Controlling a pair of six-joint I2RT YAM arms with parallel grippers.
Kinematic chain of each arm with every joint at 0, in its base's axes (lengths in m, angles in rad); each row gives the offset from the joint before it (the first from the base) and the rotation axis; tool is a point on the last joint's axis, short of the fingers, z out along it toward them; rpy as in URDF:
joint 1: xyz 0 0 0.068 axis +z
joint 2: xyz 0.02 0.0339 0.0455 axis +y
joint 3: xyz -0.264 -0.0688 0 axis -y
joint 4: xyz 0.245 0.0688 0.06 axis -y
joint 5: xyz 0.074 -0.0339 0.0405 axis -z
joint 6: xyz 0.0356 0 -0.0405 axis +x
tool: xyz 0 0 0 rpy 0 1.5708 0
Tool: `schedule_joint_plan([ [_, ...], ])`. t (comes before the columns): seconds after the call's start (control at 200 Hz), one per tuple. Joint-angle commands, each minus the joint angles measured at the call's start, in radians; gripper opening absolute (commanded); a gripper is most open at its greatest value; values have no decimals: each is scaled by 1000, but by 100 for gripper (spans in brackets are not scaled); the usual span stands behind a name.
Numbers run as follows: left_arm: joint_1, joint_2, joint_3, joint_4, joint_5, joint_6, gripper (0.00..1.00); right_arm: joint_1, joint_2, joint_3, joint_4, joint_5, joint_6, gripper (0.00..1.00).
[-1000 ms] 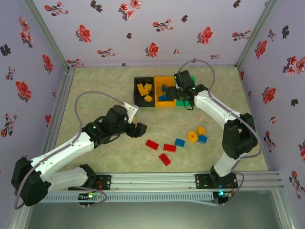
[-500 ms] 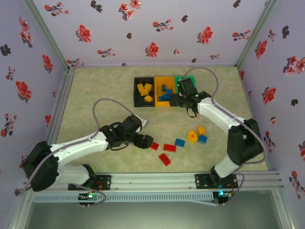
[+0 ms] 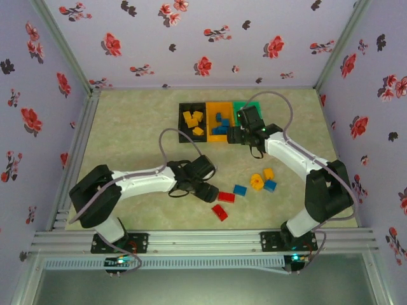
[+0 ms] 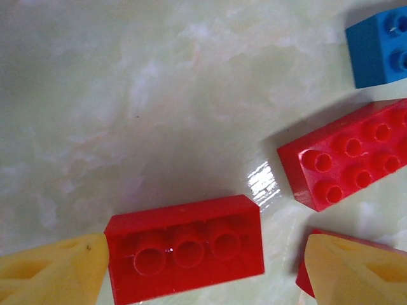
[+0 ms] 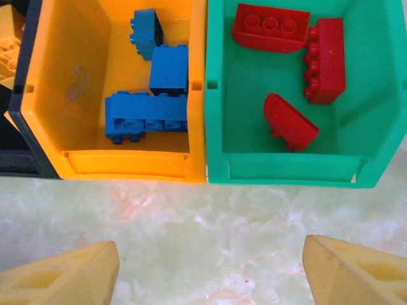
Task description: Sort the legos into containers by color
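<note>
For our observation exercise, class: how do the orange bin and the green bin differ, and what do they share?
Colour: the orange bin is orange, the green bin green.
Contents: the orange bin holds blue bricks, the green bin red bricks, one with a curved side.
Place: the orange bin sits mid-row, beside the black bin; the green bin ends the row.
Shared: both are open-topped, rectangular and look alike in size.

Lilac floral walls (image 3: 203,38), marbled, prob. beige-green floor (image 3: 127,127).
</note>
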Motion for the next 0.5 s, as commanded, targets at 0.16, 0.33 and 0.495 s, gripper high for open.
schedule_joint_plan([
  [0.16,-10,54,42,-84,-49,15,82,5,-32,-11,-1,31,14,77],
  [0.33,-17,68,53,-97,-70,9,82,4,-29,-12,0,30,17,77],
  [0.495,-20,79,56,-96,-80,5,79,4,-34,-14,1,33,17,77],
])
